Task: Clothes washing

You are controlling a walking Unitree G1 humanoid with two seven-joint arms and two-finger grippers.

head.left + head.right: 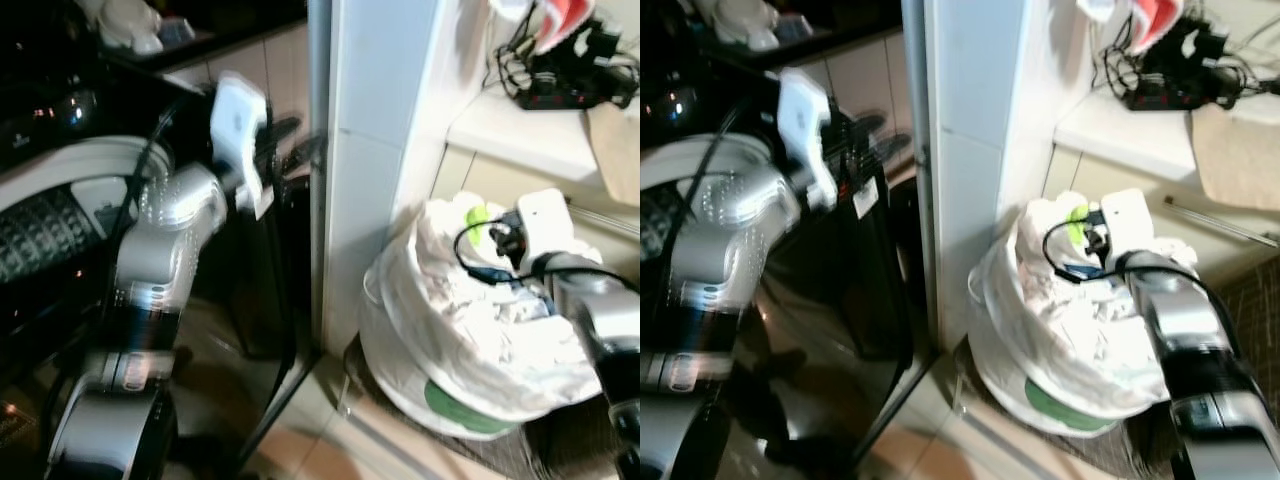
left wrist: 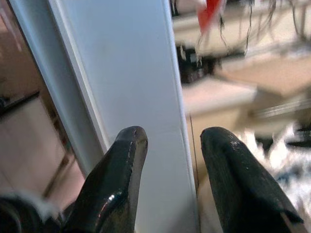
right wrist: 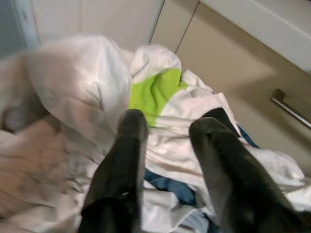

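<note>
Left eye view showed a white pillar [image 1: 375, 150] in the middle, with a dark washer [image 1: 60, 220] to its left and a pale counter [image 1: 530, 130] to its right carrying a tangle of black cables [image 1: 560, 70]. On the floor just right of the pillar sat a white bag [image 1: 470, 340] heaped with laundry [image 3: 73, 97]: mostly white cloth, with a lime-green piece [image 3: 155, 92] near the top and a blue piece [image 3: 170, 187] lower down. A metal handle [image 3: 291, 109] ran along the cabinet behind the bag. The left gripper [image 2: 170, 141] was raised beside the washer, close to the pillar's edge, its fingers parted and holding nothing. The right gripper [image 3: 167, 124] hung over the top of the laundry, just above the white and green cloth, its fingers spread with nothing between them.
</note>
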